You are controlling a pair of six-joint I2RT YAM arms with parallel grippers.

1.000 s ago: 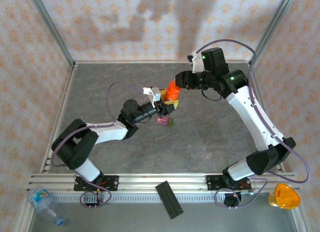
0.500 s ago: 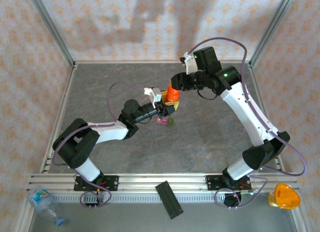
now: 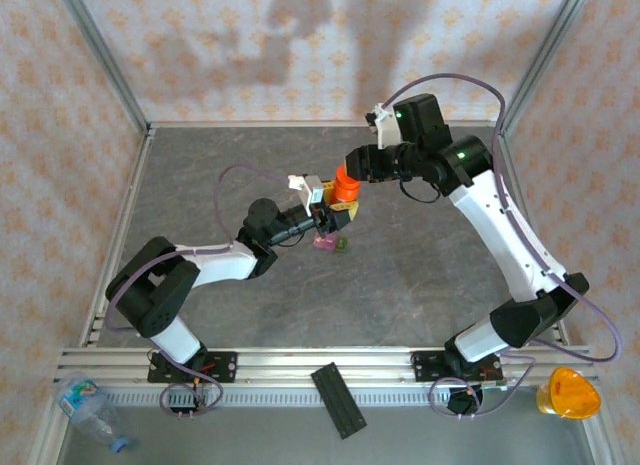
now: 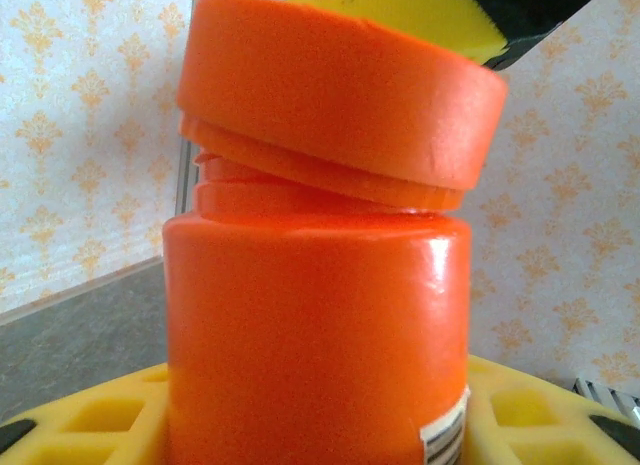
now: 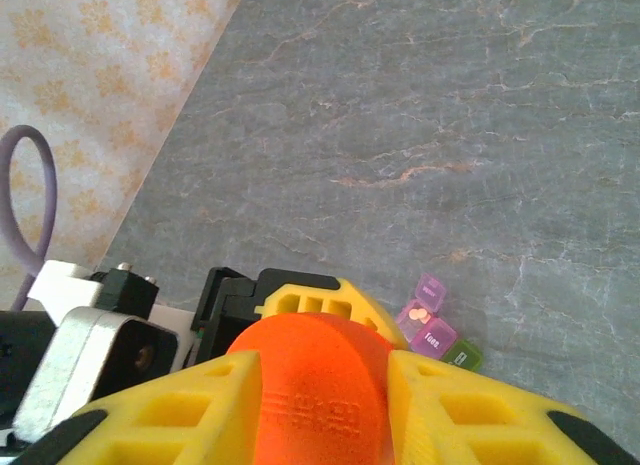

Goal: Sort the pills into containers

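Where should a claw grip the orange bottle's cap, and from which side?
On the round side wall of the cap, at opposite points, coming over its top. It is a short disc, tilted on the neck, and the left claw holds the bottle below. The right claw grips it so.

Robot laboratory work cell. Two arms, left (image 3: pixel 215 263) and right (image 3: pixel 505 225), are bolted to an aluminium rail (image 3: pixel 330 363) at the near edge of a grey, stone-patterned tabletop (image 3: pixel 400 285). Aluminium posts (image 3: pixel 100 53) and wallpaper-printed panels (image 3: pixel 250 45) (orange motif on cream) enclose it; cables (image 3: pixel 240 173) run exposed.
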